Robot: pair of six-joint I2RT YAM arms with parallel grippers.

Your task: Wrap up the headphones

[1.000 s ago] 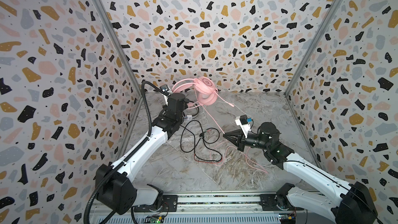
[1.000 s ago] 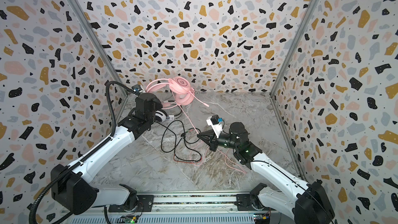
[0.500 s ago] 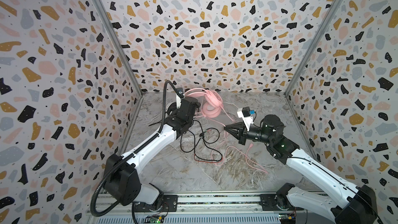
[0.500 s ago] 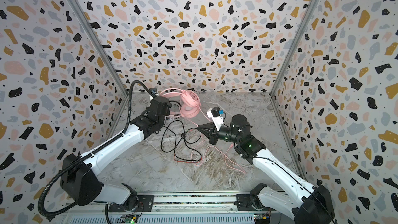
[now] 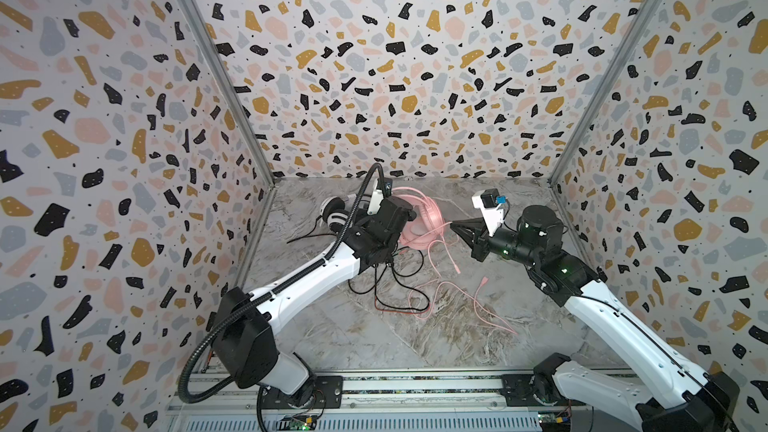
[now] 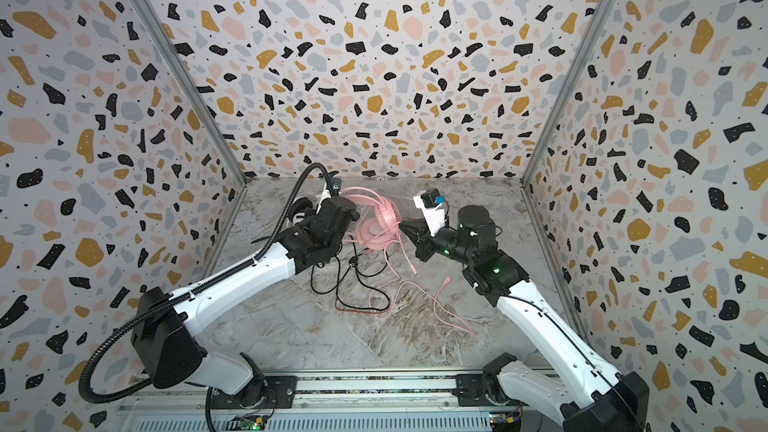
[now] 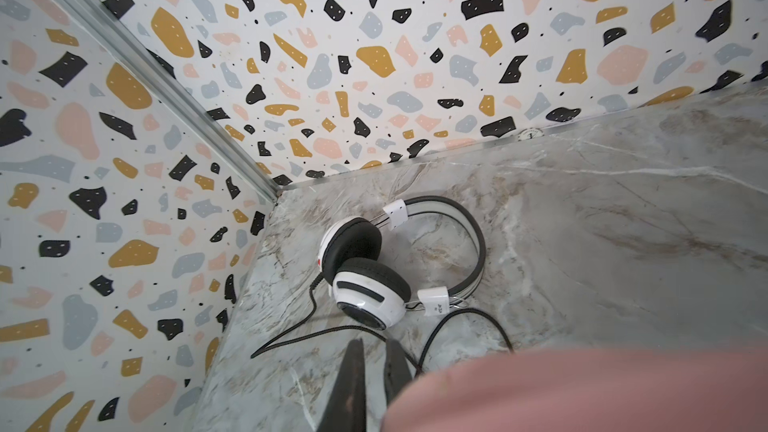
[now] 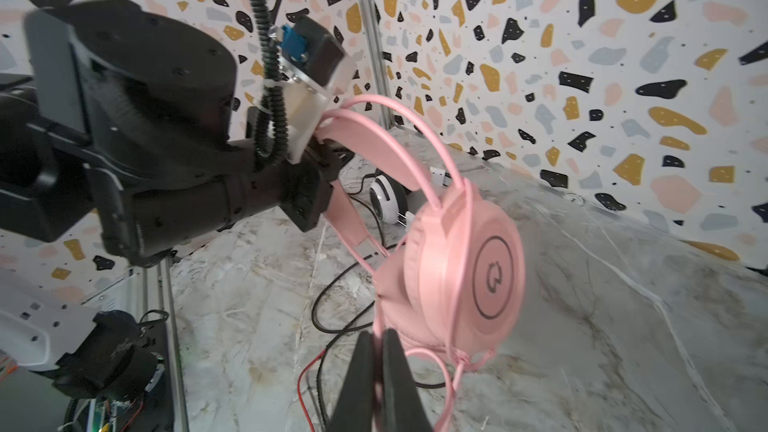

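The pink headphones point(image 5: 424, 222) point(image 6: 376, 230) hang above the floor near the back. My left gripper point(image 8: 322, 147) is shut on their headband; in the left wrist view its fingers point(image 7: 355, 351) stand close together beside a pink blur. My right gripper point(image 5: 453, 224) point(image 8: 376, 332) is shut on the pink cable just below the pink ear cup point(image 8: 465, 276). The rest of the pink cable point(image 5: 449, 288) trails loose over the floor. The white headphones point(image 7: 365, 280) point(image 5: 334, 211) lie in the back left corner, and their black cable point(image 5: 399, 280) loops toward the middle.
A thin red wire point(image 5: 390, 309) lies among the cable loops mid-floor. Terrazzo walls close the left, back and right sides. The marble floor point(image 5: 519, 326) runs to the arm rail point(image 5: 415, 384) at the front.
My left gripper has carried the pink headphones right and toward the front, away from the back left corner. My right gripper has risen toward the back with the pink cable.
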